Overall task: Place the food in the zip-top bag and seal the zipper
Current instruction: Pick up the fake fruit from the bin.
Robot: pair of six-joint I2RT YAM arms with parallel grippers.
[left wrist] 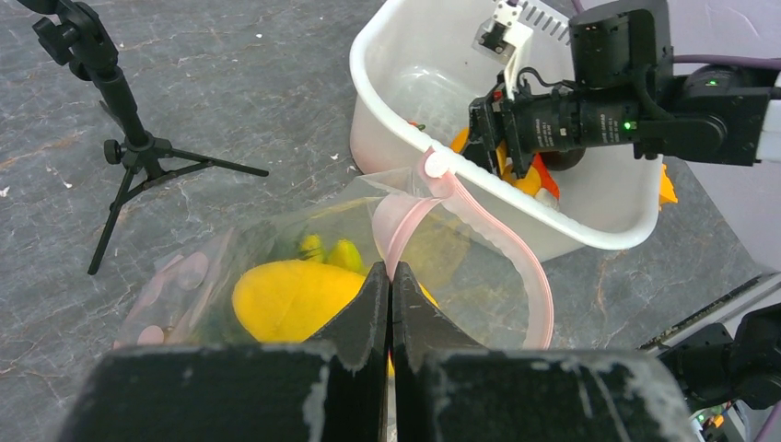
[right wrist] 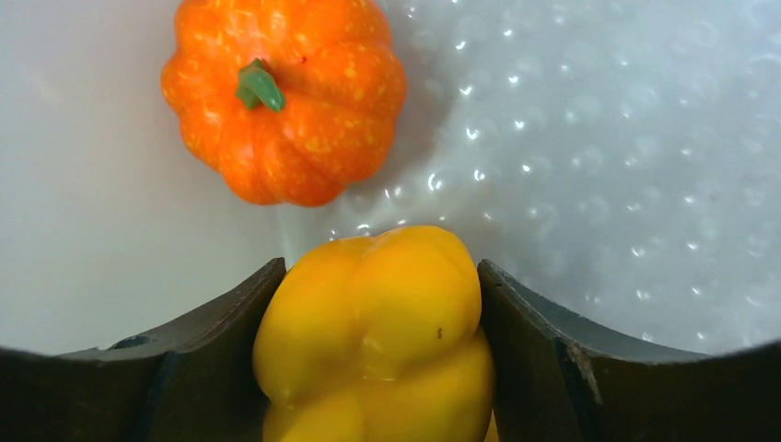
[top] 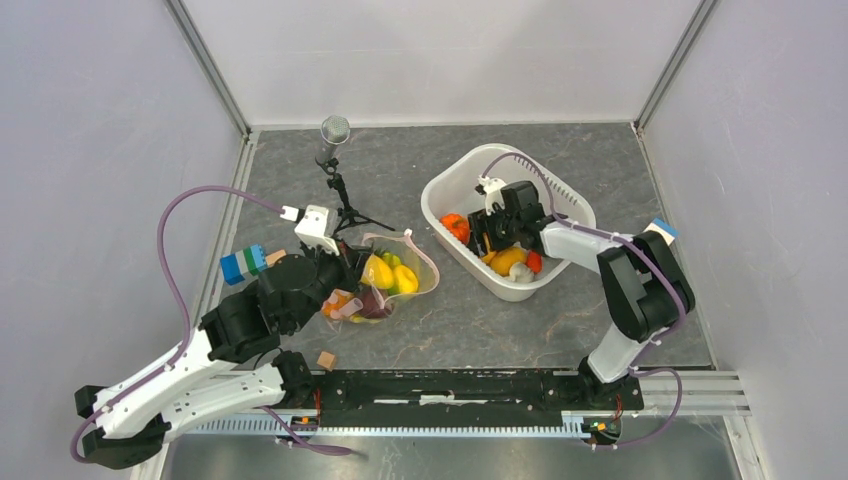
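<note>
Grey stone-look desk [top: 480, 330] with pale walls on all sides, that's the setup from the top camera. Using the white tub [top: 458, 178] as the reference point: the zip-top bag [top: 428, 262] lies on the desk just to the left of the tub, not quite touching it. It has yellow, orange and dark maroon food bunched inside. The left gripper [top: 352, 265] is at the bag's far side from the tub. The right gripper [top: 482, 238] reaches down inside the tub, right next to an orange pumpkin [top: 455, 226]. More yellow, red and pale pieces sit in the tub's near corner. A little black tripod [top: 340, 190] stands further left of the tub, past the bag. A blue and green block stack [top: 243, 263] is further out that way again.

Left wrist camera: the gripper's jaws are pressed together, and the pink zipper [left wrist: 479, 221] runs straight down into the tips, so it's clamped on that strip. The bag's mouth gapes toward the tub and a big yellow fruit [left wrist: 295, 299] shows through the dotted plastic.

Right wrist camera: down at the tub's floor, a yellow pepper [right wrist: 378, 331] sits between the two fingers [right wrist: 230, 313]. Both of them are snug against its sides, so I'd call that gripped. The pumpkin is just beyond the pepper, apart from it.
</note>
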